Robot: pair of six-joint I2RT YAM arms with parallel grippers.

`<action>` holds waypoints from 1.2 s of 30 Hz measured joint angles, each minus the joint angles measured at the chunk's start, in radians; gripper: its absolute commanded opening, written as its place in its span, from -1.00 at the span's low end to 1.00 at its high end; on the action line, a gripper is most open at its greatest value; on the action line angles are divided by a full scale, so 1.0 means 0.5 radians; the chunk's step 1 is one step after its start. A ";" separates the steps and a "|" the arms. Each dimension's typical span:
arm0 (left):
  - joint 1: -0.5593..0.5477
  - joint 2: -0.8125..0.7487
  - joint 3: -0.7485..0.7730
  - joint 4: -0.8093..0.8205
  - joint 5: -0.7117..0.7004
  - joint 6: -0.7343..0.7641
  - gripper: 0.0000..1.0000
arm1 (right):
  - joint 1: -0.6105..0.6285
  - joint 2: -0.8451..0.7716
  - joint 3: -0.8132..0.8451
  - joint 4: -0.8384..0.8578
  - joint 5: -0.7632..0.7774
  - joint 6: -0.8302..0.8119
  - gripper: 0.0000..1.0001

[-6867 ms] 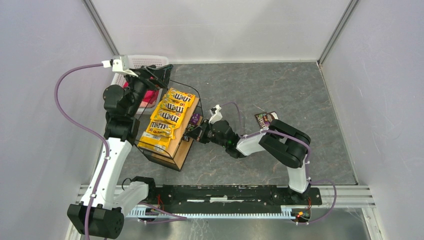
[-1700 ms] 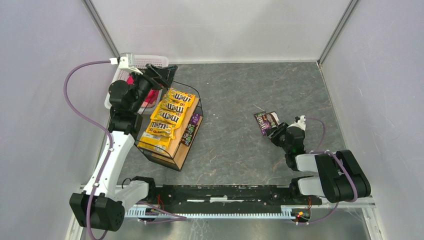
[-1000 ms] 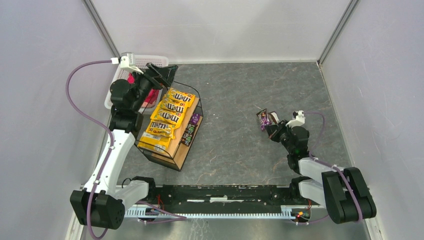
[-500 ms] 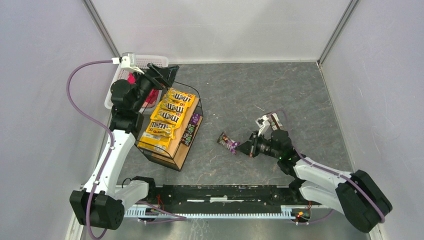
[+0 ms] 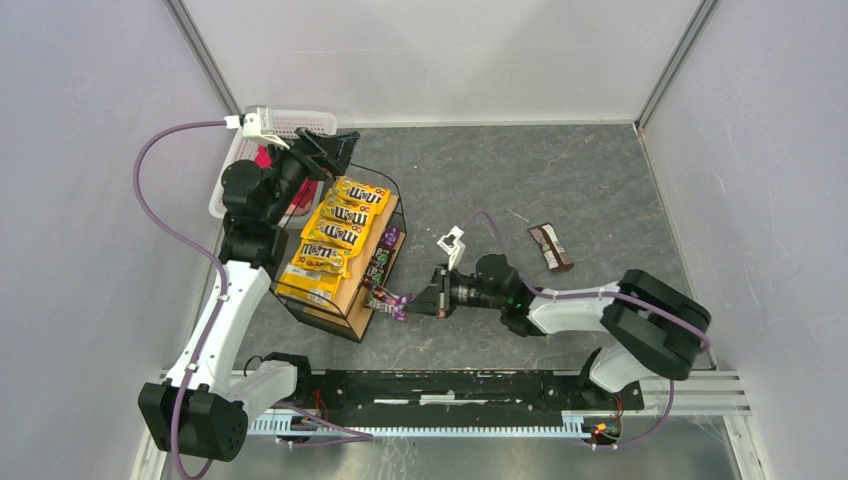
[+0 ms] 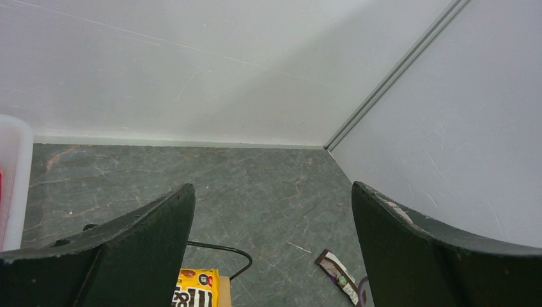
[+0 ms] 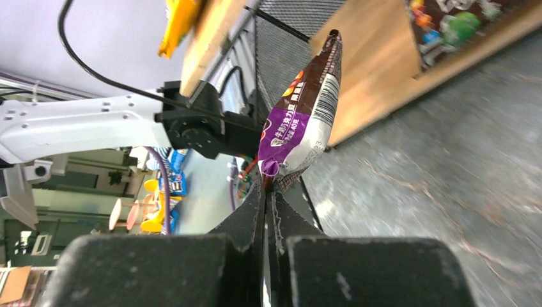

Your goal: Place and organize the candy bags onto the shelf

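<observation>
The shelf (image 5: pixel 352 300) stands at the left, with several yellow candy bags (image 5: pixel 335 235) in a row on its top plank and dark ones (image 5: pixel 381 262) on the lower plank. My right gripper (image 5: pixel 412 303) is shut on the edge of a purple-and-brown candy bag (image 5: pixel 388 297) just off the shelf's near right corner. In the right wrist view this bag (image 7: pixel 303 121) stands up from the gripper (image 7: pixel 267 188), in front of the wooden plank (image 7: pixel 377 70). Another dark bag (image 5: pixel 551 246) lies on the floor at the right. My left gripper (image 5: pixel 335 150) hangs open above the shelf's far end, holding nothing (image 6: pixel 271 187).
A white perforated basket (image 5: pixel 290 125) with a pink cloth (image 5: pixel 265 160) stands behind the shelf against the left wall. Walls enclose the grey floor on three sides. The arms' black mounting rail (image 5: pixel 450 390) runs along the near edge.
My right arm lifted one dark bag from the floor at the right and swung left with it to the shelf's near corner. The left arm stayed nearly still.
</observation>
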 measured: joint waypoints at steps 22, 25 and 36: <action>0.000 -0.013 0.000 -0.008 0.003 -0.001 0.96 | 0.063 0.919 0.668 0.140 0.206 0.269 -0.92; 0.000 -0.013 0.000 -0.008 0.004 -0.001 0.96 | 0.063 0.954 0.710 0.093 0.219 0.278 -0.89; 0.000 -0.011 0.000 -0.008 0.005 -0.001 0.95 | 0.063 1.035 0.806 -0.112 0.245 0.244 -0.74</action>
